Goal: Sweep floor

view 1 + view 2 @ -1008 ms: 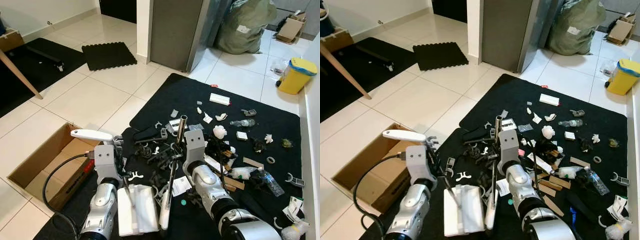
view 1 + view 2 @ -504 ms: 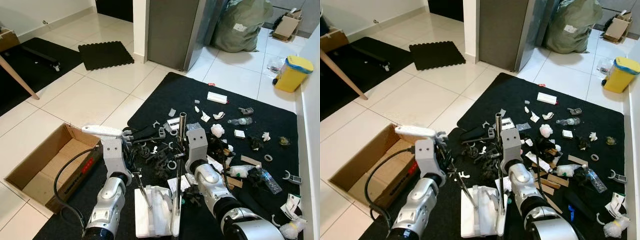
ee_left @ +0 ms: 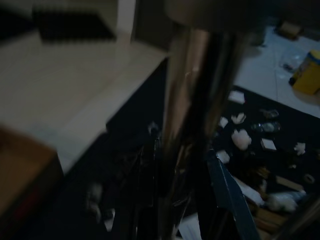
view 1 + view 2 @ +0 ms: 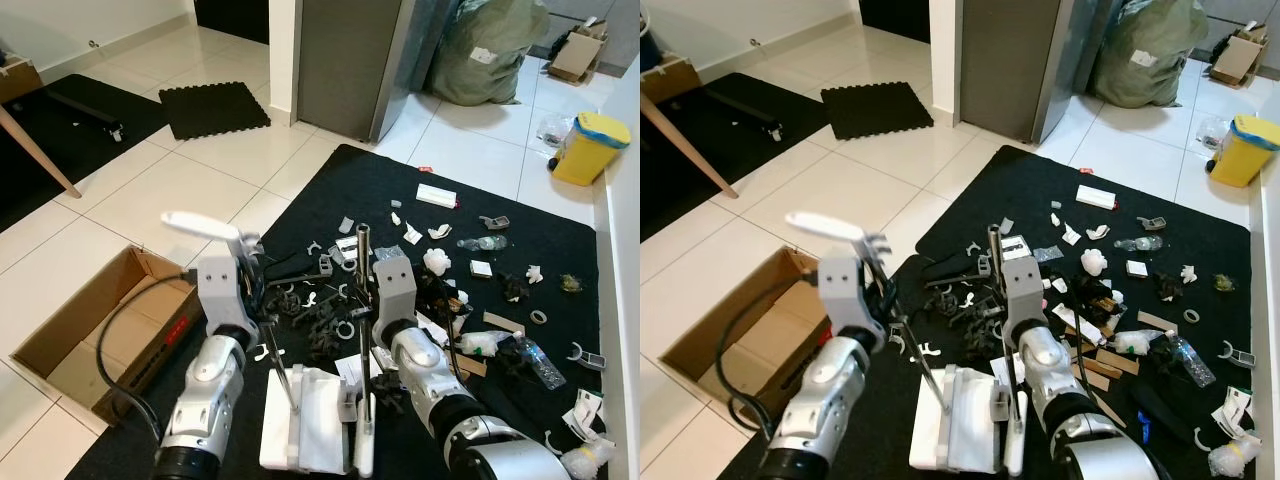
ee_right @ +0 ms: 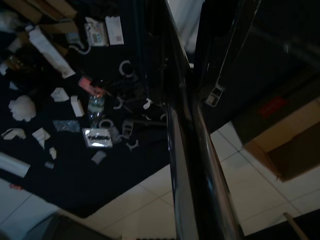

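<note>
The left gripper (image 4: 255,285) clasps the thin rod of a white dustpan (image 4: 305,430) on the black mat (image 4: 400,190), the right gripper (image 4: 365,300) is closed around a metal broom handle (image 4: 362,262) (brush head half hidden), amid scattered litter (image 4: 450,265) too jumbled to identify.

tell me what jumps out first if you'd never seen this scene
Scattered litter covers the black mat ahead and to the robot's right. Near the robot, both arms hold metal poles above a white dustpan, with an open cardboard box on the tiles to its left. A yellow bin stands far right.
</note>
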Controlling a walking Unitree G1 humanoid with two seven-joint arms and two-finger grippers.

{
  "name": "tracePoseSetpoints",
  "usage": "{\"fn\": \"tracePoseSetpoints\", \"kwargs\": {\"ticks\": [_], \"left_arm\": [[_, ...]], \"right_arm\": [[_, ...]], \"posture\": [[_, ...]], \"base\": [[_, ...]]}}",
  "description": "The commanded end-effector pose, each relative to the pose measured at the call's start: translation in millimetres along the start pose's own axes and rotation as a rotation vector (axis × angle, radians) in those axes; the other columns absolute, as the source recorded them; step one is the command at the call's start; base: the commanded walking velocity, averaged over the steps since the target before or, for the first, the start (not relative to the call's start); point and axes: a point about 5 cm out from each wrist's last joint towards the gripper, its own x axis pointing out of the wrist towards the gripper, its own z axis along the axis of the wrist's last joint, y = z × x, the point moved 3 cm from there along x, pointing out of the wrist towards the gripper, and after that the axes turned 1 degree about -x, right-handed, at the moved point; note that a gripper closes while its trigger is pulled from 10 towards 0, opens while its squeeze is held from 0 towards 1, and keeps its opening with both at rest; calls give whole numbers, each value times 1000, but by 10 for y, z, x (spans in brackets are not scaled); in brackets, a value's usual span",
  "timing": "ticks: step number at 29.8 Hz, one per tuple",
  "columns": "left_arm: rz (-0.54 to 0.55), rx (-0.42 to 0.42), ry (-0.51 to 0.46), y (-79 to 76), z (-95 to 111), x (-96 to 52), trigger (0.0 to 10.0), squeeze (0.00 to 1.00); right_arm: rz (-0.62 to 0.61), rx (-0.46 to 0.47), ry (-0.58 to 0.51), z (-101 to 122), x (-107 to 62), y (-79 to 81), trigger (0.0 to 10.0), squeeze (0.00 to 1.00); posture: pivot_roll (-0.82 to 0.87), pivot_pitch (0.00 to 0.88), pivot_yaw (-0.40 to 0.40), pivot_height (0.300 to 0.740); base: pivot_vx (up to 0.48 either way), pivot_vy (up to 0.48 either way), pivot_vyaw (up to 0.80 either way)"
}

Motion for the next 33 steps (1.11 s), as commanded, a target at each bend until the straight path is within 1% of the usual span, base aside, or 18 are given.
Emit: {"fn": "tracePoseSetpoints", "kwargs": {"ticks": [1,3,6,8,11,14,15,17,21,25,27,28,30,33], "left_arm": [[-48,13,-55,-99,118,3,10000,0],[-51,42,-36,-107,63,-8,10000,0],[-53,60,-9,-135,-41,-36,10000,0],[-51,58,2,-142,-76,-46,10000,0],[-28,82,28,-127,-174,-74,10000,0],[6,132,39,-67,-229,-95,10000,0],[15,158,33,-42,-232,-98,10000,0],[22,183,24,-20,-228,-99,10000,0],[35,175,65,52,-333,-108,10000,0],[64,163,114,131,-467,-108,10000,0],[68,166,125,139,-508,-108,10000,0],[68,166,125,139,-508,-108,10000,0],[72,174,129,142,-536,-111,10000,0],[71,178,137,147,-571,-133,10000,0]], "right_arm": [[5,27,31,-104,-35,35,10000,0],[16,19,45,-132,-43,50,10000,0],[50,-22,89,-212,-62,95,10000,0],[61,-29,99,-232,-68,109,10000,0],[81,-52,118,-274,-86,122,10000,0],[59,-72,129,-299,-107,43,10000,0],[49,-72,134,-306,-113,9,10000,0],[41,-67,138,-311,-118,-20,10000,0],[26,-60,143,-314,-126,-67,10000,0],[30,-67,173,-366,-141,-62,10000,0],[17,-31,201,-439,-173,-67,10000,0],[17,-31,201,-439,-173,-67,10000,0],[-10,-31,221,-507,-211,-90,10000,0],[-33,-33,205,-532,-241,-104,10000,0]], "posture": [[122,303,-17,740],[121,303,-17,740],[118,305,-19,740],[118,305,-19,740],[113,309,-22,740],[112,309,-21,740],[108,312,-21,740],[107,312,-22,740],[102,314,-21,740],[94,313,-22,740],[92,312,-22,740],[92,312,-22,740],[100,312,-21,740],[104,313,-20,740]], "base": [[0,0,0],[0,0,0],[0,0,0],[0,0,0],[0,0,0],[0,0,0],[0,0,0],[0,0,0],[0,0,0],[0,0,0],[0,0,0],[0,0,0],[0,0,0],[0,0,0]]}}
